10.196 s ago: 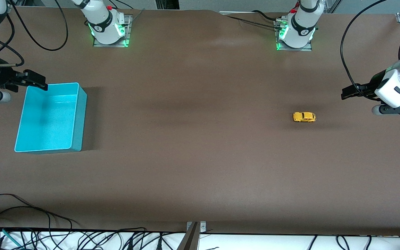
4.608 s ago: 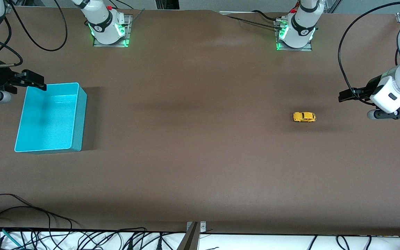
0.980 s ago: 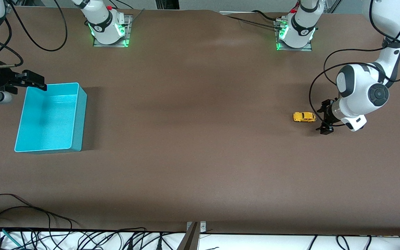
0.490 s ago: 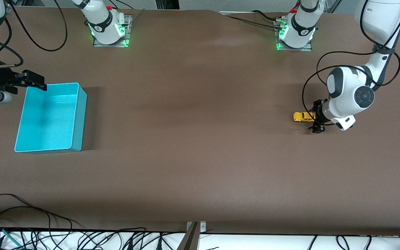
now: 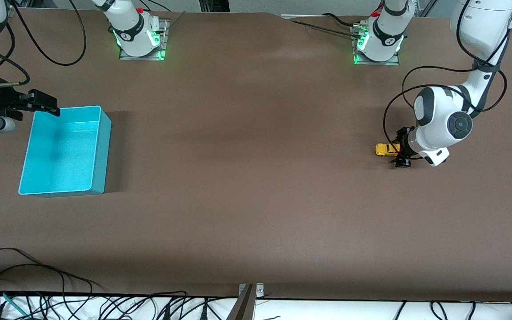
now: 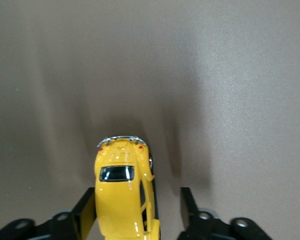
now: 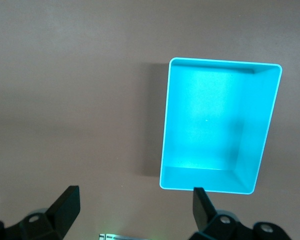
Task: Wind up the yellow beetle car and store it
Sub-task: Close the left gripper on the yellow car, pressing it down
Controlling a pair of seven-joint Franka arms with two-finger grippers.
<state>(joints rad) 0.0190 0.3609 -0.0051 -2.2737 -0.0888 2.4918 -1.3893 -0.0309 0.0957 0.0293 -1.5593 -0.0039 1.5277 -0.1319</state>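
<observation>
the left claw (image 6: 138,212) is down at the table around the yellow beetle car (image 6: 123,192), its two black fingers (image 6: 86,210) straddling the car's sides. in the left wrist view one finger lies against the car's flank while the other stands off with a clear strip of bare table between it and the car, so the claw is part open and has no grip on the car. the front view cannot show that gap: there the left claw (image 5: 401,153) is only a dark clump touching the car (image 5: 385,149) at the end that faces the left arm's end of the table. the car sits on its wheels on the brown table (image 5: 256,186), well apart from the teal bin (image 5: 103,146), which lies toward the right arm's end.

the wrist view shows only bare table around the car's free end. the front view shows a wide bare stretch of table from the car to the bin.

the left arm comes from its base, loops high toward its end of the table, and bends down with its white wrist low, pointing almost straight down at the car.

the right claw (image 7: 135,205) hangs wide open and holds nothing, up in the air over the table just beside the bin (image 7: 167,125); its wrist view looks down into the bin's bare bottom. in the front view the right claw (image 5: 42,103) shows at the bin's corner, and that arm waits.
</observation>
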